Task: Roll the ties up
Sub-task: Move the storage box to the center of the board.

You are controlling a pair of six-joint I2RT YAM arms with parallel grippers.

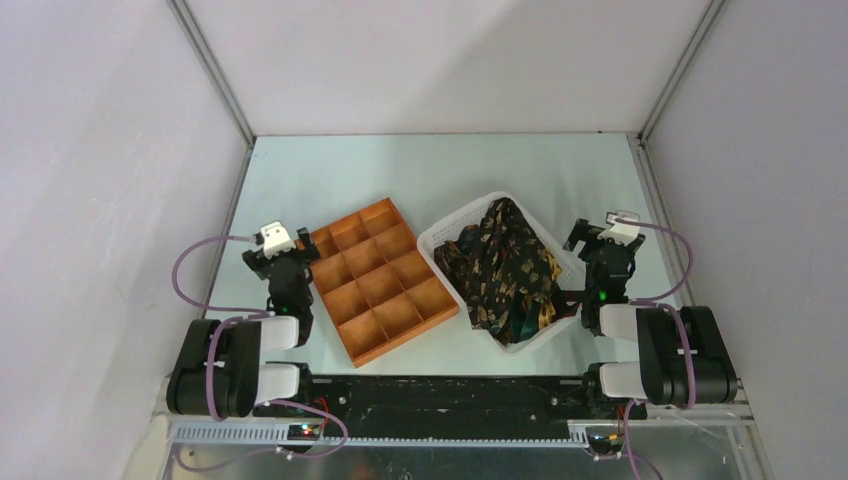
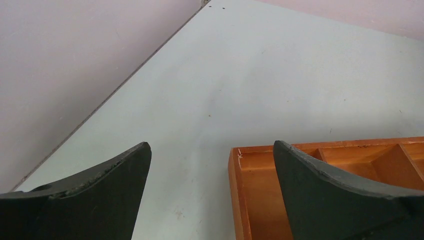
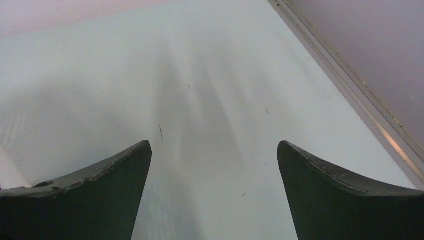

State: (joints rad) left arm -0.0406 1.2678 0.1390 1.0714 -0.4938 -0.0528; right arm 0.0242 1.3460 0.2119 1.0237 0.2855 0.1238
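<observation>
Task not started, by the look of it. All the ties lie in one loose, crumpled heap inside the white mesh basket. None is laid out flat and none is rolled. How many are in the heap can't be counted. The orange compartment tray sits at 9 o'clock of the basket, just beside it, and no roll shows in any compartment in the top view. Everything is left to do: pull one tie out, straighten it on the worktop, roll it, repeat for the rest.

Left pincer: jaws wide, holding nothing. It hangs over bare worktop at the tray's 9 o'clock side, with the tray corner showing under its right finger in the wrist view. The ties are at its 3 o'clock, well apart, with the whole tray between.

Right pincer: jaws wide, nothing held, only bare worktop between the fingers. It sits at 3 o'clock of the basket, just beside the rim. The ties are at its 9 o'clock, near but not touched. It looks like the closer arm for a first grab.
</observation>
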